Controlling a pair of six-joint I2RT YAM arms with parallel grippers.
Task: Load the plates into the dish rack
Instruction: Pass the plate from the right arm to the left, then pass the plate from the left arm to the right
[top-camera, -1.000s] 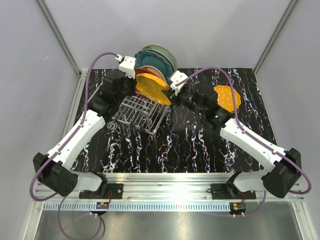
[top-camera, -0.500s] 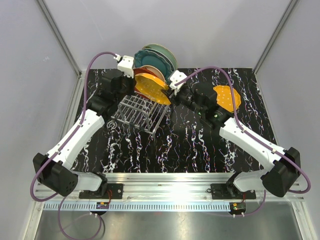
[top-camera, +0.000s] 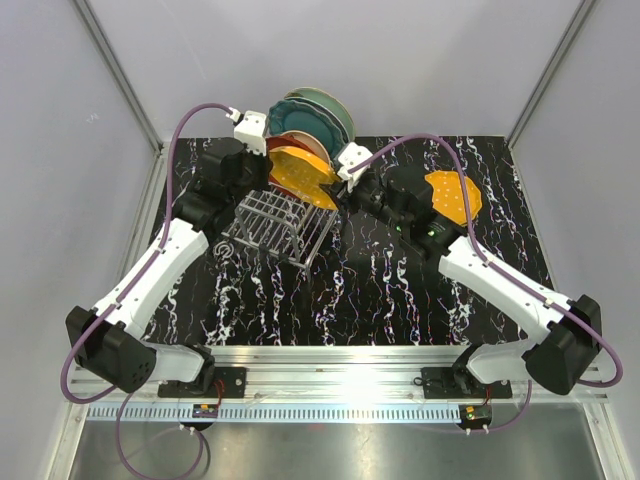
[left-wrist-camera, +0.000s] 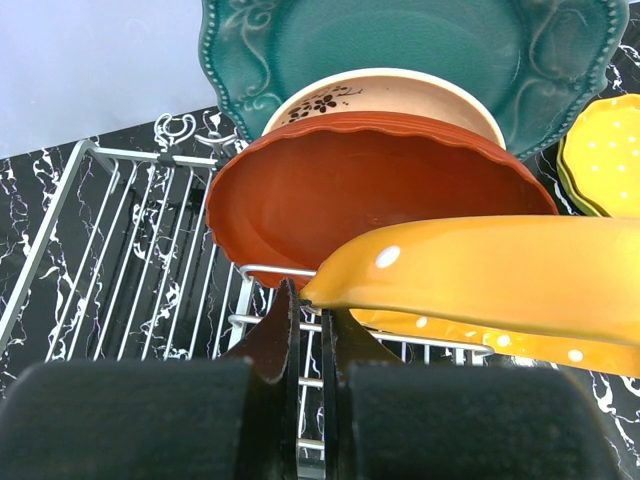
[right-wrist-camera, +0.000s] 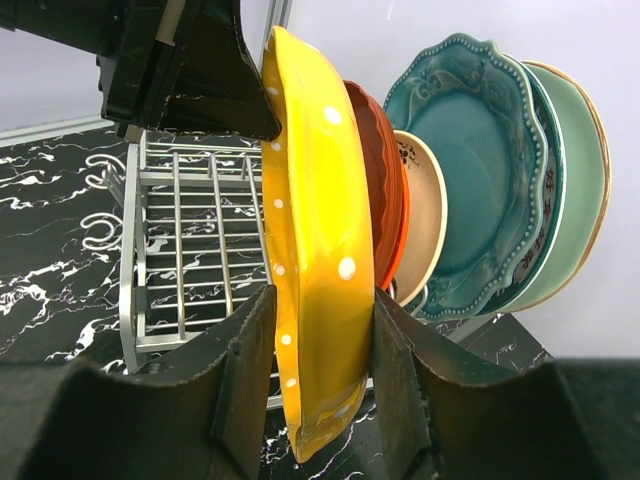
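On the black marbled table (top-camera: 400, 290), the dotted orange-yellow plate (right-wrist-camera: 315, 250) stands on edge over the dish rack (top-camera: 275, 225), just in front of the red-orange plate (left-wrist-camera: 350, 190), between the fingers of the right gripper (right-wrist-camera: 322, 300) (clamped or slack: cannot tell), with the left gripper (left-wrist-camera: 310, 300) closed on its rim.

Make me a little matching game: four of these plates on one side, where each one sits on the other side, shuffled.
1 upright dotted orange-yellow plate
2 red-orange plate
3 mint green plate
4 other dotted plate

A far end of the row
B flat on the table, right of the dish rack
C between the right arm's jaws
D next in the row to the upright dotted plate

Pairs: 1-C, 2-D, 3-A, 4-B
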